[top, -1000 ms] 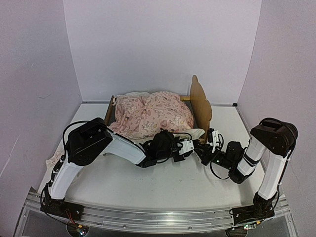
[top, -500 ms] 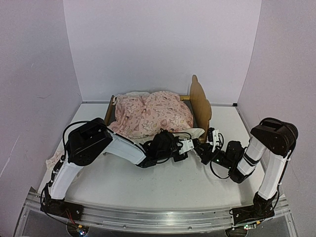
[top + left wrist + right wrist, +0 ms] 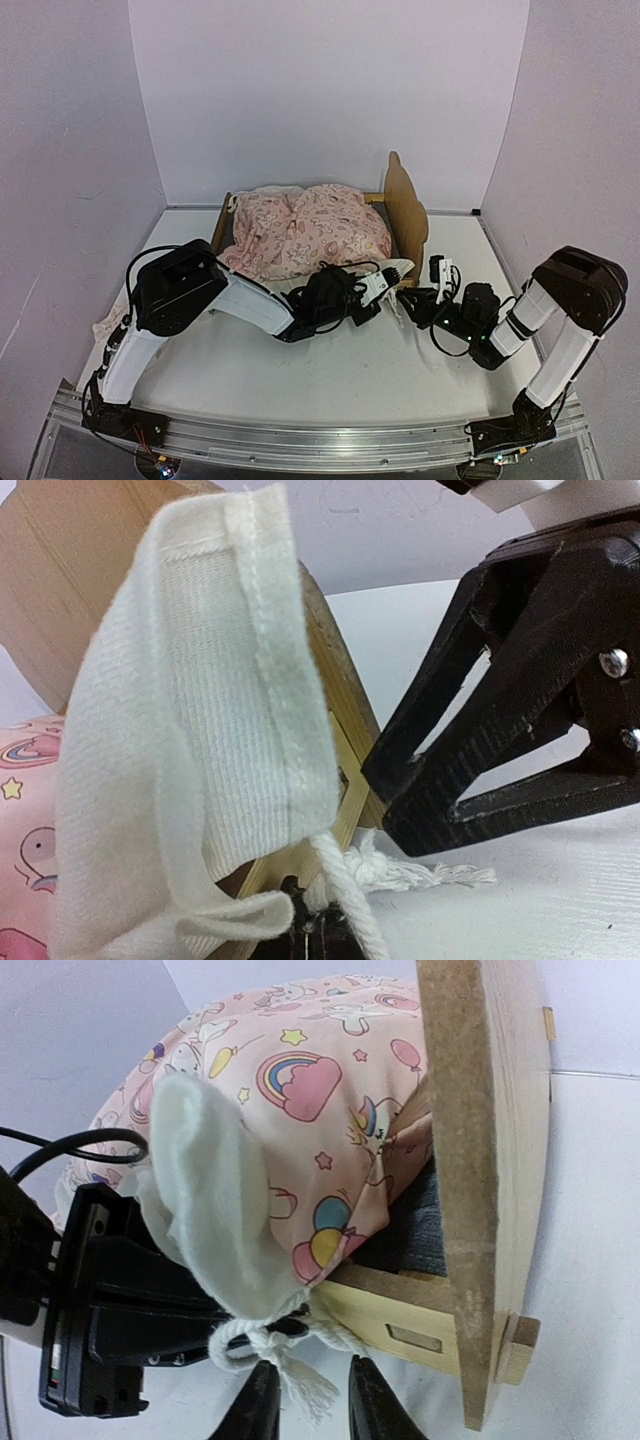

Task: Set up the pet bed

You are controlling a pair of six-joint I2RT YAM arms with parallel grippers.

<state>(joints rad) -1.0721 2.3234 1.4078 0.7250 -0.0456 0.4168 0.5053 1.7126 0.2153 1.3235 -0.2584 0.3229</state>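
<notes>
Pet bed (image 3: 405, 208) sat at tabletop's rear middle, long axis left-right, headboard toward right edge, pink blanket (image 3: 310, 230) heaped on it. Left tool (image 3: 322, 928) pinched white cord (image 3: 268, 1345) at bed's near headboard corner. Right tool (image 3: 308, 1405) stood slightly spread just beside cord's frayed end, nearer that corner.

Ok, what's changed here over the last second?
The left fingers closed on the white cord at the bed's corner and lifted it slightly. The right fingers opened and that arm drew back to the right. The light plywood pet bed stayed put.
</notes>
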